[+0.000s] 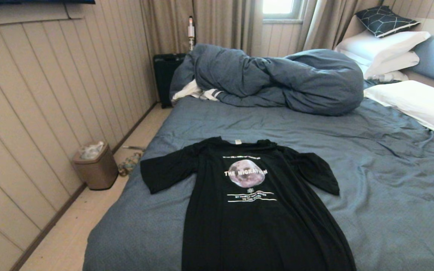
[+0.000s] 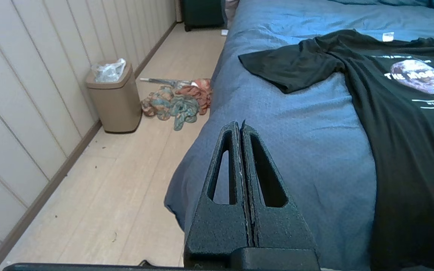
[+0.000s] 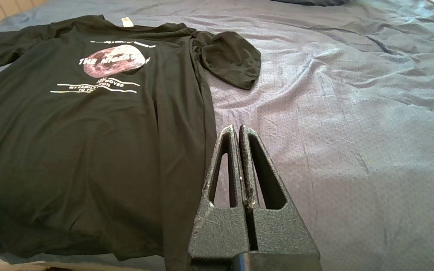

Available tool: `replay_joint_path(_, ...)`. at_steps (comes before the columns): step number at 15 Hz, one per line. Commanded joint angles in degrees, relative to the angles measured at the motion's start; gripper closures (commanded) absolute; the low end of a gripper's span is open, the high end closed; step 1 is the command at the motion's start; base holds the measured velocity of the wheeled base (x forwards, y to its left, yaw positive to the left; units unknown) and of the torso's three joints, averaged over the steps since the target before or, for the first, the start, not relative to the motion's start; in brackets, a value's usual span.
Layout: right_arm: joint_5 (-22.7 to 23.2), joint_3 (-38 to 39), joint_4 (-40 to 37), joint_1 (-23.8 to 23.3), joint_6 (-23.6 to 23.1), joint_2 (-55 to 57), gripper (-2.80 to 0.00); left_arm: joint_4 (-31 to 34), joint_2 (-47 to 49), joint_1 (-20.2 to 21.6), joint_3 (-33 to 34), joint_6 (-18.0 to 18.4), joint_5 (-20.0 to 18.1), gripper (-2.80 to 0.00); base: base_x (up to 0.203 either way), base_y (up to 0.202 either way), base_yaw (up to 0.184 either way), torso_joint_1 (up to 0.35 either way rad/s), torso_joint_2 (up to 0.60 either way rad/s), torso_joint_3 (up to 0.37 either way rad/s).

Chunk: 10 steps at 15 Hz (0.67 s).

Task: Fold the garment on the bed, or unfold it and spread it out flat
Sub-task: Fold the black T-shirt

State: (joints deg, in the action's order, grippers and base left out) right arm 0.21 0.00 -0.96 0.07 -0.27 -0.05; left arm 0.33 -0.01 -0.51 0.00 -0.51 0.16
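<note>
- On the near half of the bed (image 1: pixel 382 195) we see the garment (image 1: pixel 254 218), a black T-shirt, lying print-side up and spread out, with both short sleeves out to the sides.
- Its neck label (image 1: pixel 238 142) points toward the far side of the bed, and its hem runs out of the head view toward us.
- We read a grey moon print (image 1: pixel 246 173) on the chest with white lettering across and below it.
- Behind the shirt, well apart from it, a bunched blue-grey duvet (image 1: pixel 277 77) is heaped across the bed, with white pillows (image 1: pixel 416 103) to our right.
- Neither arm shows in our head view.
- Our left gripper (image 2: pixel 242 126) hangs over the sheet near the bed's left edge, beside the shirt's left sleeve (image 2: pixel 288 67); its fingers are pressed together and grasp nothing.
- Our right gripper (image 3: pixel 238 130) hovers just beside the shirt's right side edge, over bare sheet; its fingers are likewise pressed together, with nothing between them.
- By the panelled wall, on the floor to our left, stand a tan waste bin (image 2: pixel 113 99) and a crumpled patterned cloth (image 2: pixel 177 103).
</note>
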Motion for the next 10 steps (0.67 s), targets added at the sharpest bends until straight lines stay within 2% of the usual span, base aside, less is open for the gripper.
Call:
replay_joint_path(1,0.05,0.00,0.00,0.01,-0.08,-0.04,0.00,0.02,0.01,-0.02,0.00,-0.02,0.02,0.00,0.000,0.000,0.000,0.000,0.00,0.000)
replay_joint_path(5,0.48,-1.35,-0.61,-0.02,-0.85,-0.09,0.00,0.40,0.33,0.04,-1.18,0.85,0.17,0.00,0.000,0.000,0.000,0.000,0.00,0.000)
replay_joint_path(7,0.83,-8.15,-4.36,-0.05,-0.76,2.34,0.00,1.35,4.72,0.01,-8.15,0.49,-0.03,0.00,0.000,0.000,0.000,0.000,0.00,0.000)
replay_joint_path(10,1.32,-20.03,-7.90,0.66,1.50,17.48,0.00,1.81,21.86,-0.31,-20.57,-2.51,-1.09,0.00,0.000,0.000,0.000,0.000,0.00,0.000)
